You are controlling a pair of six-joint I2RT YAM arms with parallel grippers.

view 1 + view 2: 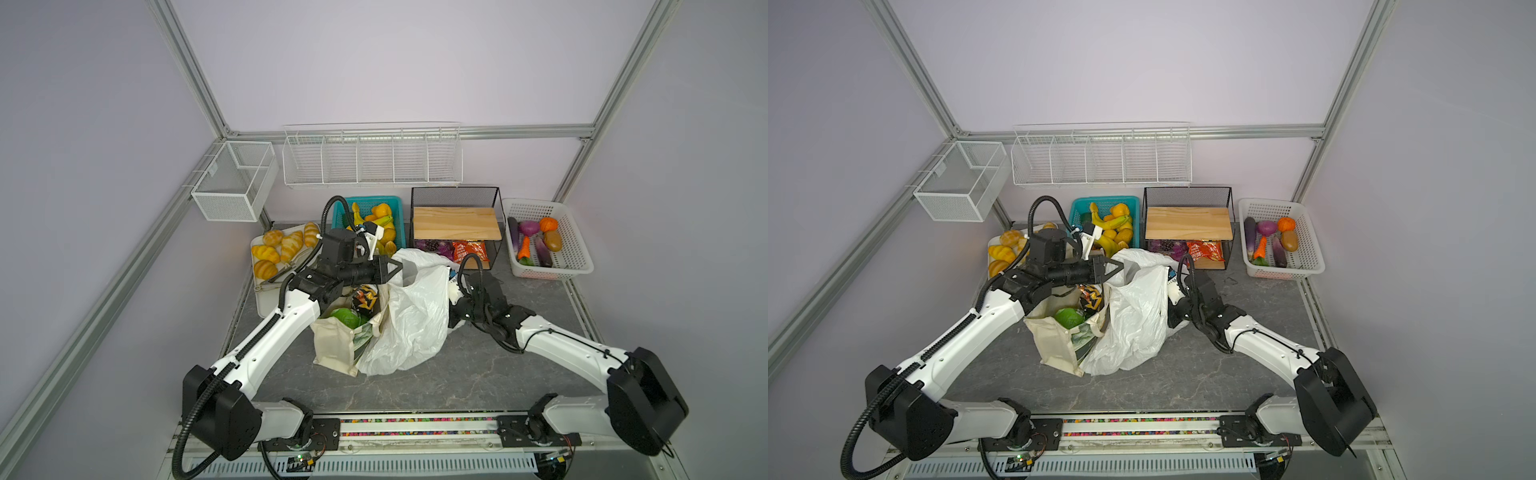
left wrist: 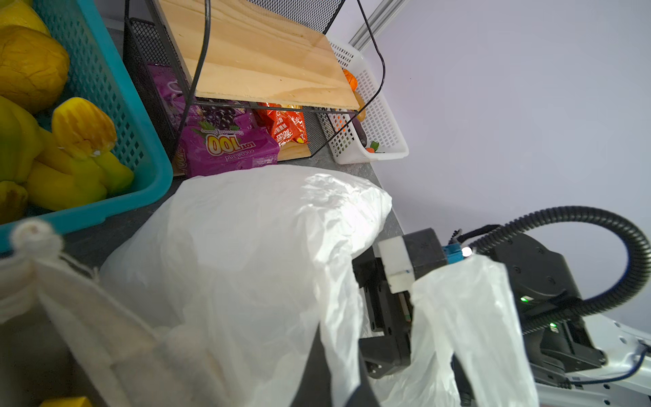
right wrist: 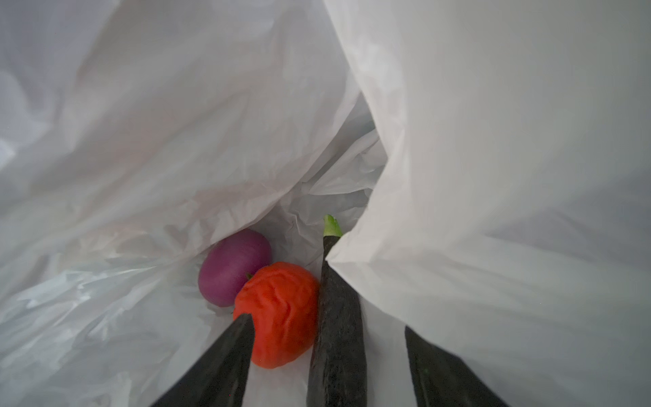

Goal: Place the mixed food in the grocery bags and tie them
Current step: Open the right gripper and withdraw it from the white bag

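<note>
Right fingers (image 3: 225,359) spread wide inside the plastic bag (image 3: 493,176), gripping nothing. Between them on the bag floor lie the tomato (image 3: 278,313) and, just beside it, a dark eggplant (image 3: 338,334). One fingertip overlaps the tomato's edge; contact can't be told. A purple onion (image 3: 234,267) touches the tomato on its far side. In both top views the right gripper is hidden in the bag mouth, only the wrist showing. Left gripper (image 1: 395,268) is closed, pinching the plastic bag's rim and holding that edge up. The tote (image 1: 332,349) stands just left of the plastic bag, touching it, mouth open under the left arm. Inside it are the green snack bag (image 1: 347,320) and the black-and-yellow snack bag (image 1: 365,301), which sticks up behind it. At the back, the teal basket (image 1: 374,198) holds bananas (image 1: 386,222) and other yellow fruit. The wire shelf (image 1: 455,191) has a wood board (image 1: 455,222) on top, with a purple pack (image 2: 225,148) and an orange pack (image 2: 285,127) underneath. The white basket (image 1: 582,266) holds vegetables (image 1: 552,241). The tray (image 1: 266,307) holds bread rolls (image 1: 291,245).
</note>
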